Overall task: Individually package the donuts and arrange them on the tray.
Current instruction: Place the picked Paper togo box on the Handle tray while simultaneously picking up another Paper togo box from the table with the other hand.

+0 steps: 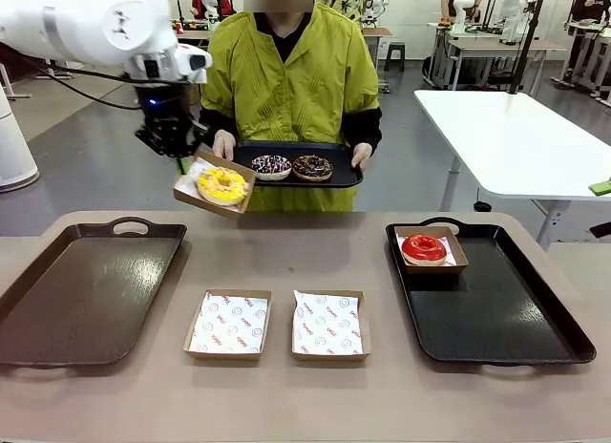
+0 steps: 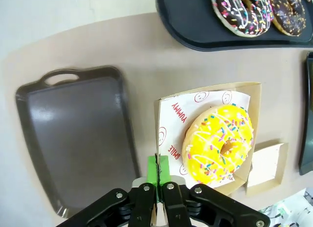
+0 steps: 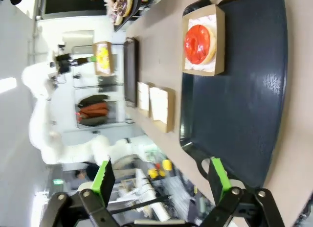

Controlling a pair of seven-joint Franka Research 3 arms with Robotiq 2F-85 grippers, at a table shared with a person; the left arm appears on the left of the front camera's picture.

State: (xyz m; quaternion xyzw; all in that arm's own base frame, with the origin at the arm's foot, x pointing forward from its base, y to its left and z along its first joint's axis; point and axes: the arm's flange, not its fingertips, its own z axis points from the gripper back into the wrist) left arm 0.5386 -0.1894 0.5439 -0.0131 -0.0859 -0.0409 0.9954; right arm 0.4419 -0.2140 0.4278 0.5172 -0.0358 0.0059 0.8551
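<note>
Left fingers [image 2: 158,167]: shut tight on the edge of the box [image 2: 256,97], holding the yellow donut [image 2: 218,143] up, far left.
Hard to see: where they grip, from the front.
Right fingers [image 3: 160,170]: wide apart, holding nothing, off to the right of the right tray [image 3: 244,114].
Red donut [image 1: 424,248]: in its own box, far corner of that tray.

Paper liner [image 2: 173,109] in the cardboard box [image 2: 256,102] under the yellow-iced donut [image 2: 218,143] is showing red "YUMMY" and "SMILE" beside smiley faces; red print on table liners [image 1: 229,324] is proving unreadable.
</note>
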